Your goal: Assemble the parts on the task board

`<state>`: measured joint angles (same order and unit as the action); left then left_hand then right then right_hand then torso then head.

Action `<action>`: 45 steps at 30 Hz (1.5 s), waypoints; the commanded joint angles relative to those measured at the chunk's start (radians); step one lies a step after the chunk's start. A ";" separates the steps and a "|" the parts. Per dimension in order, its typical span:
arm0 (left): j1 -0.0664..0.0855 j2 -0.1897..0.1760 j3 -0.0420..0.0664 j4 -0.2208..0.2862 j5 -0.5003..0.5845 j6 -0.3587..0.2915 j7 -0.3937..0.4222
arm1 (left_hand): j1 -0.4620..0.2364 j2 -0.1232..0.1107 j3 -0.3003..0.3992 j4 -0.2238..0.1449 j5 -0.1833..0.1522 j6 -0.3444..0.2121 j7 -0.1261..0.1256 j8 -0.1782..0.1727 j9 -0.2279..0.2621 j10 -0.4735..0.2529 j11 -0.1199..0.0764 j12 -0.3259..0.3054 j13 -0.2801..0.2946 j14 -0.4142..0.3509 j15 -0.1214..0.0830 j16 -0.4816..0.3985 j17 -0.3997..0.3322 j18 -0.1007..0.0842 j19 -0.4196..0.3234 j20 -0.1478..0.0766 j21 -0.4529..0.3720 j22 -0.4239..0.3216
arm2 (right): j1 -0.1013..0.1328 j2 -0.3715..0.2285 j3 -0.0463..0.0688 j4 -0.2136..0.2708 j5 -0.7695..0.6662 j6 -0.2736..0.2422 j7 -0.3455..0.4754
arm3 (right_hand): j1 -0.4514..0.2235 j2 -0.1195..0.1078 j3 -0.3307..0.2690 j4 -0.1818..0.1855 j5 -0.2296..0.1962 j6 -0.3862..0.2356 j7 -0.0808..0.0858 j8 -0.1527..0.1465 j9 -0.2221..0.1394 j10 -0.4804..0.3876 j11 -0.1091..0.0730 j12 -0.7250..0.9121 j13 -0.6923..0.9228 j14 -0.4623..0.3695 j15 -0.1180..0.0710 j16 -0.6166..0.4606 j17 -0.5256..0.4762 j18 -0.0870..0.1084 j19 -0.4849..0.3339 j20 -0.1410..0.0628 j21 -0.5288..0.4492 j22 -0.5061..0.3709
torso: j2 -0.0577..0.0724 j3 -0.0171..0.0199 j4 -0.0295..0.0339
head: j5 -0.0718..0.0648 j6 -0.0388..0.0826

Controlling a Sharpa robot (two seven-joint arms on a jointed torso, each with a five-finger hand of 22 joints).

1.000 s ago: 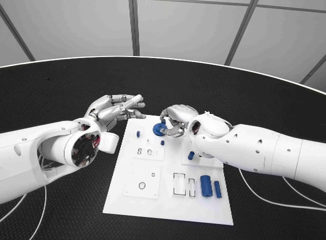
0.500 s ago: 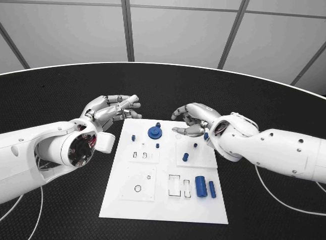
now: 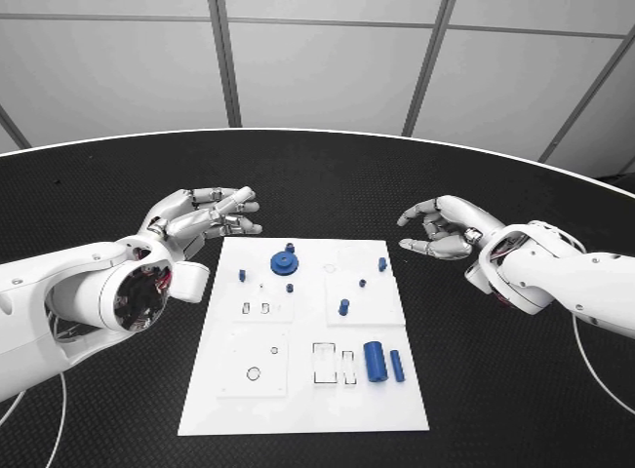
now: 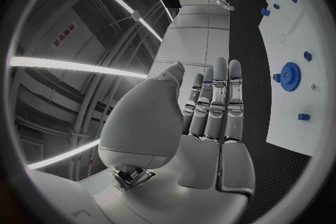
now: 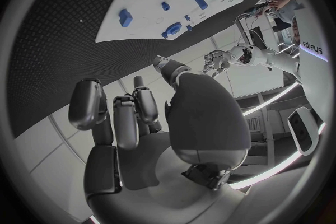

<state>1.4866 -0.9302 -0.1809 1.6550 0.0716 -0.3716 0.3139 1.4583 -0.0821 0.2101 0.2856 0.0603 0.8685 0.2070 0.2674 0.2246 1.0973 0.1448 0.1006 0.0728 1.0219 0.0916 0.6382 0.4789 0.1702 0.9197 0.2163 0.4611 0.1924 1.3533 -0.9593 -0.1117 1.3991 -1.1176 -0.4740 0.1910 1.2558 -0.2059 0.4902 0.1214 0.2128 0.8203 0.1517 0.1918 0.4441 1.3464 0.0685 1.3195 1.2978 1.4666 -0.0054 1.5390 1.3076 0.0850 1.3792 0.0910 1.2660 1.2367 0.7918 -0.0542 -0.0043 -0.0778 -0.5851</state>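
The white task board (image 3: 282,400) lies flat in the middle of the table. A blue gear (image 3: 284,261) stands near its far edge, with small blue pegs (image 3: 344,307) scattered around it. A thick blue cylinder (image 3: 375,362) and a thinner one (image 3: 396,366) lie side by side near the board's front right. My left hand (image 3: 198,216) hovers off the board's far left corner, fingers stretched out and holding nothing. Off the far right corner, my right hand (image 3: 441,226) is loosely curled, with nothing in it. The left wrist view shows the gear (image 4: 289,75) on the board (image 4: 294,33).
Black table surface (image 3: 514,390) surrounds the board on all sides, with a curved far edge. A white cable (image 3: 606,390) lies on the table under my right arm. The board has several empty rectangular and round slots (image 3: 324,359).
My right hand has let go of the blue gear and drawn back to the right, off the board. The gear stays standing on the board. The camera view has shifted.
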 commanded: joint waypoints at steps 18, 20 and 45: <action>0.000 -0.007 0.000 0.015 0.000 0.002 0.000 | 0.010 -0.004 0.008 -0.003 -0.001 -0.002 0.006 -0.004 0.002 0.005 0.005 -0.003 -0.001 -0.008 -0.002 0.004 0.002 0.012 -0.008 0.002 0.007 0.001 | -0.073 0.072 -0.003 -0.120 0.007 0.010 -0.025 | 0.016 -0.006 -0.003 -0.016 0.006 -0.040 0.015 -0.038 -0.011 -0.018 0.011 -0.019 -0.016 0.085 0.008 -0.001 0.184 -0.001 -0.003 0.012 -0.010 -0.003 | 0.005 -0.0044 0.0020 | -0.008 -0.016; 0.000 -0.007 0.000 0.016 0.000 0.002 0.000 | 0.010 -0.004 0.008 -0.003 -0.001 -0.002 0.006 -0.004 0.002 0.005 0.005 -0.003 -0.001 -0.008 -0.002 0.004 0.002 0.012 -0.008 0.002 0.007 0.001 | -0.075 0.086 -0.003 -0.130 0.007 0.015 -0.027 | 0.016 -0.006 -0.003 -0.016 0.006 -0.041 0.015 -0.039 -0.011 -0.017 0.011 -0.018 -0.015 0.086 0.008 0.000 0.186 -0.001 -0.002 0.013 -0.010 -0.002 | 0.005 -0.0040 0.0024 | -0.009 -0.016; 0.000 -0.012 0.000 0.021 0.000 0.000 -0.001 | 0.011 -0.005 0.010 -0.003 -0.001 -0.002 0.006 -0.004 0.002 0.005 0.005 -0.004 0.000 -0.008 -0.002 0.004 0.002 0.012 -0.008 0.002 0.007 0.002 | -0.102 0.148 -0.003 -0.158 0.007 0.045 -0.048 | 0.019 0.009 0.004 -0.018 0.011 -0.009 0.016 -0.028 -0.004 0.004 0.012 0.007 0.009 0.090 0.009 0.007 0.202 -0.005 0.010 0.016 0.004 0.015 | 0.012 -0.0020 0.0056 | -0.001 -0.024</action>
<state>1.4862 -0.9417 -0.1807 1.6755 0.0716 -0.3712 0.3133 1.4628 -0.0866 0.2128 0.2827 0.0603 0.8684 0.2070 0.2673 0.2252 1.0973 0.1448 0.1006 0.0728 1.0182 0.0878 0.6382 0.4804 0.1701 0.9163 0.2196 0.4649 0.1922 1.2515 -0.8118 -0.1142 1.2415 -1.1102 -0.4291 0.1438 1.2727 -0.2044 0.4929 0.1075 0.2200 0.8046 0.1673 0.1570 0.4389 1.3425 0.0800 1.3218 1.3055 1.4634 -0.0021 1.5390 1.3073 0.0851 1.3850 0.1042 1.2664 1.2505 0.8033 -0.0560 0.0012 -0.0796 -0.6076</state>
